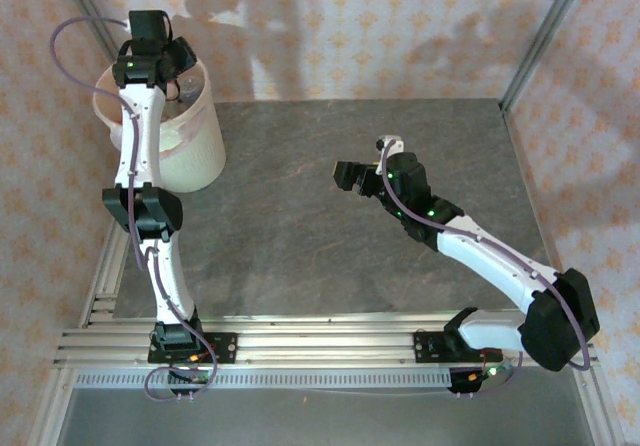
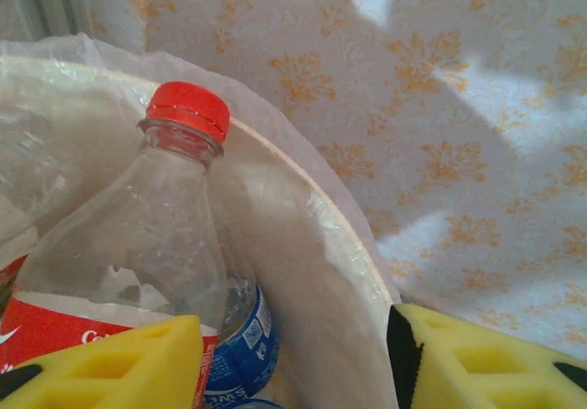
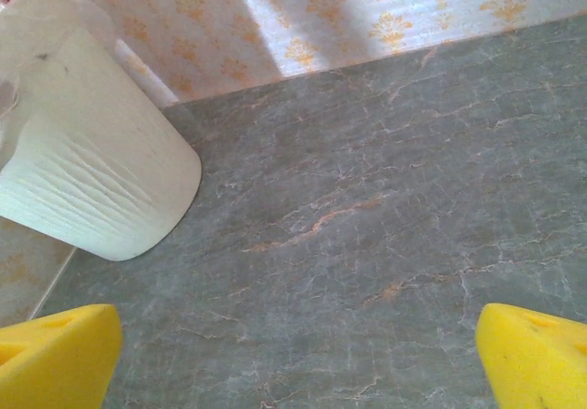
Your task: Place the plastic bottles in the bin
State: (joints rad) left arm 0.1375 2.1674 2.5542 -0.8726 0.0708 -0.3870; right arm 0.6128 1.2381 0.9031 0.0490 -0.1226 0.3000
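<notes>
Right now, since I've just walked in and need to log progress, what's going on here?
The left end effector is over the bin, its fingers apart with nothing gripped between them. Just below it a red-capped bottle sits inside the bin, with a blue-labelled bottle lower down beside it. The right end effector hangs open above the table, holding nothing.
</notes>
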